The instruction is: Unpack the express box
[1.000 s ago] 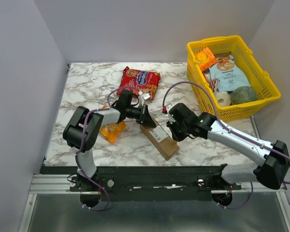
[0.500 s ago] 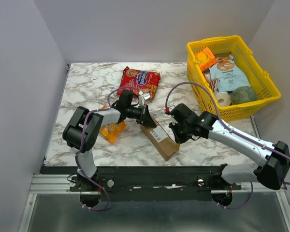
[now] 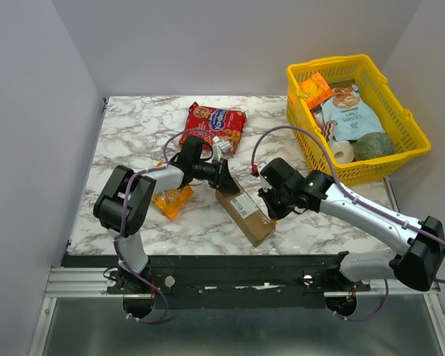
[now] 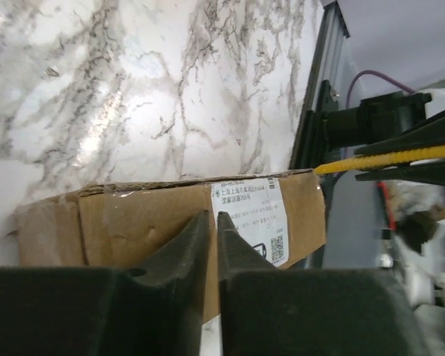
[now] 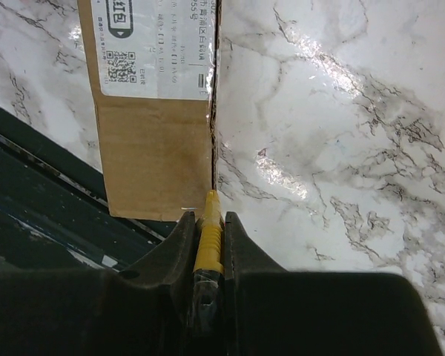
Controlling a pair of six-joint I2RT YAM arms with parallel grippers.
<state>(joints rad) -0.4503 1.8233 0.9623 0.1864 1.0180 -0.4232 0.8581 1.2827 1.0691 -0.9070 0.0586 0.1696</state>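
Closest to me, the express box (image 3: 245,211) lies flat on the marble counter (image 3: 133,133), near the front edge and about midway between the two arms. It is set at a slant, with its near end pointing right. Its white label (image 5: 152,52) faces up.

My right hand (image 5: 208,219) is clenched on a slim yellow tool (image 5: 208,237). The tool's tip sits right at the box's long right-hand edge, close to the near corner, where cardboard meets marble. I cannot tell whether the tip has actually entered the seam.

My left hand (image 4: 208,222) reaches in from the left at the box's far end. Its fingers stand only a thin slit apart with nothing between them, and the tips are right up against the brown cardboard, just beside the label.

Under the left forearm lies an orange snack pack (image 3: 170,200). Farther back a red snack bag (image 3: 213,124) rests flat on the marble. At the far right corner stands a yellow basket (image 3: 371,169) with packets and a roll inside, well apart from the box.
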